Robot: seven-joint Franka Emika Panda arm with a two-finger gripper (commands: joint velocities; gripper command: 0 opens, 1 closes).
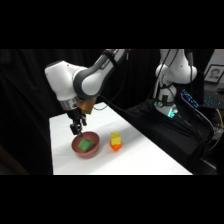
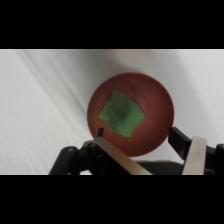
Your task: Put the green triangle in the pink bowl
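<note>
One green triangle is lying inside one pink bowl; one yellow-orange block is sitting beside it on the bench. The tool is hanging spread, empty.

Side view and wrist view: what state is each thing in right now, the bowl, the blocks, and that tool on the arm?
Pink bowl: upright on the table, holding the green triangle.
Green triangle: lying inside the bowl, free of the tool.
Yellow-and-orange block: standing on the table beside the bowl.
Tool: open, empty, above the bowl.
</note>
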